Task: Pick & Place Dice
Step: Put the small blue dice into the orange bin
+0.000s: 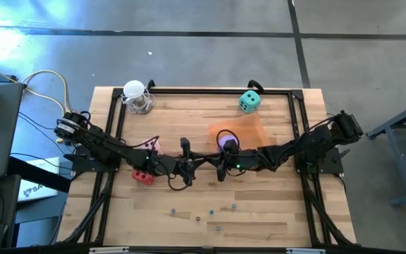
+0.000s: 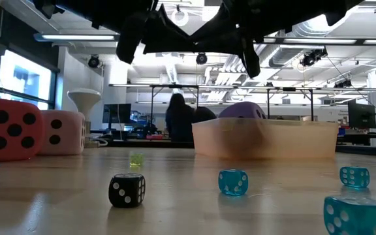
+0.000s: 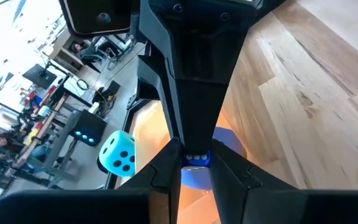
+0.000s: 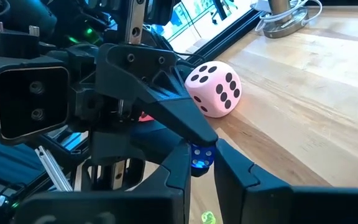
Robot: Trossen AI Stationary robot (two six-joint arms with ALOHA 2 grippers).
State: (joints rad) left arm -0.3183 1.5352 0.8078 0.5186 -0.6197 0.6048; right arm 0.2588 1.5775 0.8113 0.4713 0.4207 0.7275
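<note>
My left gripper and my right gripper meet tip to tip over the middle of the table, both shut on one small translucent blue die. Of the big soft dice, the red one and the pink one rest on the wood under my left arm. The purple one sits in a translucent orange tub beneath my right arm. The teal one rests near the far edge. My left gripper pinches the small blue die between its two fingertips, coming about level from the table's left. The die is lifted clear of the table. My right gripper pinches the same die between its two fingertips, about level from the table's right, opposite the left fingers.
Several small loose dice lie on the near part of the table, blue ones and a black one. A white funnel-shaped thing with a cable stands at the far left. A black frame rail runs round the table.
</note>
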